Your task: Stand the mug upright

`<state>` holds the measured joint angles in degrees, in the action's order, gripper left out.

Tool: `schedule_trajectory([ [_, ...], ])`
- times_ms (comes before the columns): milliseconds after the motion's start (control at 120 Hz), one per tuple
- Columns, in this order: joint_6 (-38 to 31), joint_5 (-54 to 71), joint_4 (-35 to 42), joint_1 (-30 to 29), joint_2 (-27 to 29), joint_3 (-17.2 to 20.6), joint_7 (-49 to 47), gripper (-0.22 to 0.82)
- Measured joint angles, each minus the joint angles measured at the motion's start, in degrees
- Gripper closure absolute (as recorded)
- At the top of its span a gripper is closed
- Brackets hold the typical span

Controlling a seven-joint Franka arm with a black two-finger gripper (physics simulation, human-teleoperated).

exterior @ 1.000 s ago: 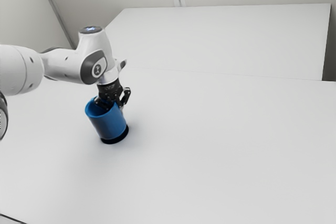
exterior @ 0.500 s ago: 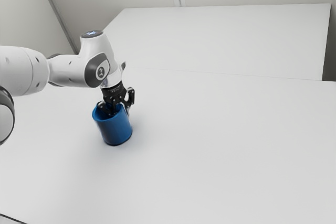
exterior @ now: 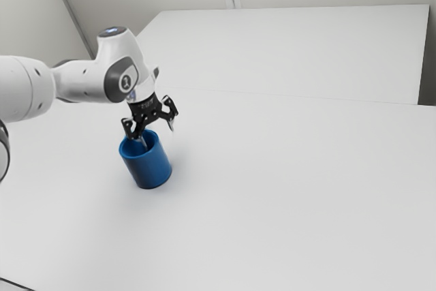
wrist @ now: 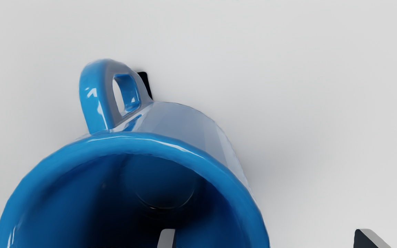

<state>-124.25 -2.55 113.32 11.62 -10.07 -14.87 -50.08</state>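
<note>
mug: blue (exterior: 147, 170), stood upright on table (exterior: 286, 189), mouth up, base down; lies as the task wants it
handle (wrist: 95, 98): seen in wrist view, on mug's side, not gripped
pincer: gripper (exterior: 159, 138) opened wide, nothing held; mug wall straddled, one finger (wrist: 166, 239) dipped inside the mouth, other finger (wrist: 370, 238) hung outside, well apart from the wall
inner finger contact: cannot be told
step in hand: judged ambiguous; scene fits a mug let go after being righted, or a wall straddled ahead of a small correction
how done well: any travel is best run along the mug's own axis, slowly, with no sideways sweep or twist, since the inner finger could catch the rim (wrist: 140, 143) and tip the mug; wrist tilt is best matched to the wall; handle is to be given room
check: base is to be judged flat by its contact with the table, not by the mug's lean in the exterior view, which may be perspective
mug labels: none readable on outer wall or inside
arm marks: round emblem (exterior: 126, 83) on the joint, lit mark (exterior: 112, 31) on the top cap; both too small to be read, no brand name made out
dark patch (wrist: 145, 84): seen by handle, not identified
</note>
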Motion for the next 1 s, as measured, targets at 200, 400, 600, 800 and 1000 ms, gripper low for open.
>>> schedule_trajectory([
  [200,3.7,0.1,-1.9,0.0,2.6,0.0,1.9,0.02],
  [400,6.5,1.1,-2.2,-0.1,6.2,-0.3,11.0,0.01],
  [600,11.6,3.3,-7.0,-0.4,9.0,-0.5,24.8,0.00],
  [800,17.2,4.3,-13.1,-0.2,9.6,-1.3,35.1,0.00],
  [1000,22.1,4.4,-18.5,-0.8,10.0,-1.3,42.5,0.00],
])
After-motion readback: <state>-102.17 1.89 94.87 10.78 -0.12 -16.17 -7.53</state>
